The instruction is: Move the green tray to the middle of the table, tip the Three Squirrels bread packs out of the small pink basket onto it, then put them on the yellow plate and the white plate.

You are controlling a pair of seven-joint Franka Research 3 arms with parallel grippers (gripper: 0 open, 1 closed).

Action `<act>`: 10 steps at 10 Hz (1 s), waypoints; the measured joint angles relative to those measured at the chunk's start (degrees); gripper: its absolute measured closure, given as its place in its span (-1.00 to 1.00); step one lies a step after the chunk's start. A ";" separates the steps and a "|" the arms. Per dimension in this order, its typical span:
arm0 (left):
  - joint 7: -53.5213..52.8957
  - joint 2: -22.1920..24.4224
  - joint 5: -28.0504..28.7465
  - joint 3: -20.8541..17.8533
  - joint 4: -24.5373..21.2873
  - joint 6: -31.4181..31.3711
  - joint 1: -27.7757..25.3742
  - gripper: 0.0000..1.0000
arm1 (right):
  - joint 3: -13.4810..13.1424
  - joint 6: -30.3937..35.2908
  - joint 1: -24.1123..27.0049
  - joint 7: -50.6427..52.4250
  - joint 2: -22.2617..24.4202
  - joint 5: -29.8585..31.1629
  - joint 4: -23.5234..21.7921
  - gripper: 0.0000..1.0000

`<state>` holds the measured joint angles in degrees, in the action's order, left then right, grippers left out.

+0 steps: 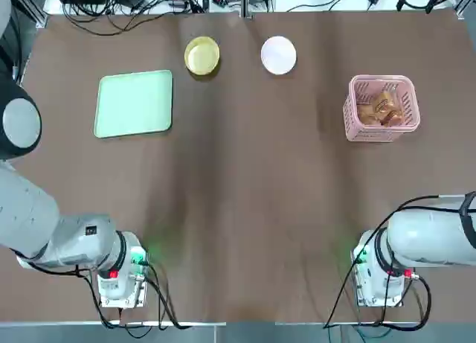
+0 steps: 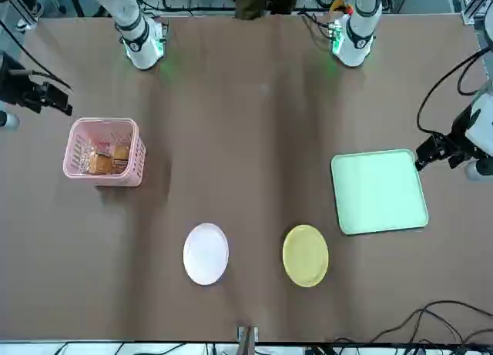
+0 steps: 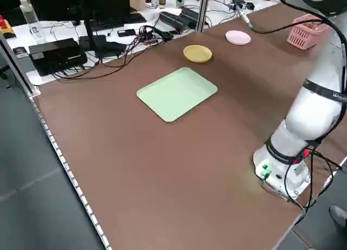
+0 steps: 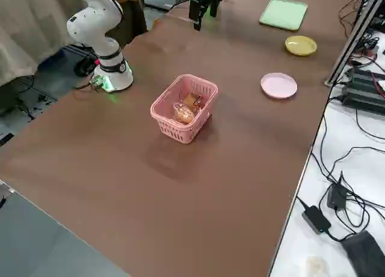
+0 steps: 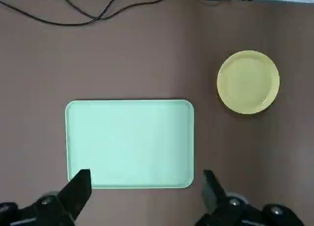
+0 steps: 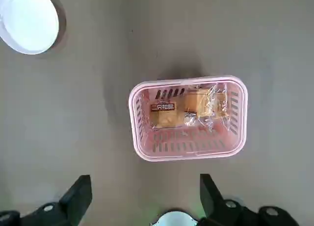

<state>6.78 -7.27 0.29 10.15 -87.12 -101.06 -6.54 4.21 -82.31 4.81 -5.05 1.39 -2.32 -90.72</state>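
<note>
The green tray (image 1: 134, 103) lies flat at the far left of the table (image 1: 245, 194). The yellow plate (image 1: 201, 56) and the white plate (image 1: 278, 55) sit side by side at the far edge. At the far right stands the small pink basket (image 1: 381, 109), upright, with the Three Squirrels bread packs (image 6: 189, 111) inside. My left gripper (image 5: 145, 176) hangs open high above the tray's near edge, holding nothing. High over the table on the basket's near side, my right gripper (image 6: 144, 182) is open and empty too. In the front view the left gripper (image 2: 441, 149) shows beside the tray.
Both arm bases (image 1: 119, 280) (image 1: 381, 280) stand at the near edge. Cables and black boxes (image 3: 59, 53) lie on the bench beyond the far edge. A wide stretch of bare brown tabletop (image 2: 254, 139) lies between the tray and the basket.
</note>
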 joint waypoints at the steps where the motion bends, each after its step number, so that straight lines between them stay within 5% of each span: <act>1: -0.09 -0.03 0.00 0.02 0.00 0.00 0.05 -1.00 | 0.00 0.00 0.00 0.00 0.00 0.00 0.00 -0.95; 4: 0.27 -0.10 0.03 0.22 0.10 0.04 0.51 -1.00 | 0.01 0.00 0.00 0.00 0.00 0.00 0.00 -0.95; 6: 0.66 -2.05 0.23 -0.33 -0.51 0.50 -4.19 -1.00 | 0.04 0.01 0.02 0.01 0.00 -0.01 -0.01 -0.95; 10: -7.33 -14.99 1.10 -0.76 -3.18 -8.70 -16.79 -1.00 | 0.04 0.02 0.09 0.38 0.00 -0.02 -0.03 -0.95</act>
<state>-0.55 -22.26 1.40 9.38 -90.30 -109.76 -23.33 4.25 -82.29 4.91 -4.67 1.39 -2.34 -90.75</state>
